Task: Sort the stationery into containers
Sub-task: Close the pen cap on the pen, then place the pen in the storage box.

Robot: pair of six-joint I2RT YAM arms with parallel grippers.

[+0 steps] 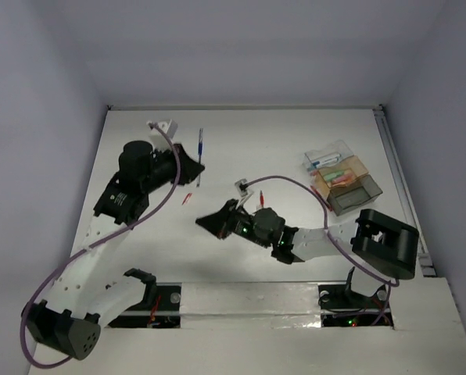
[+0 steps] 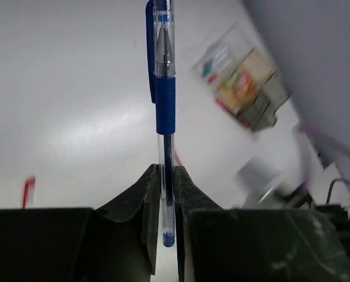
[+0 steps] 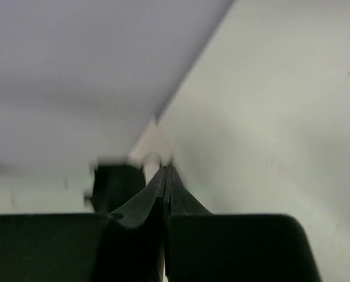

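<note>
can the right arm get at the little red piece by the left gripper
Probably yes. The small red piece lies on open white table just beyond the right gripper, nothing between them. That gripper is shut and must open; the left gripper, holding a blue clear-barrelled pen, sits close by.

No text, label, brand or number can be read on anything in these views.
</note>
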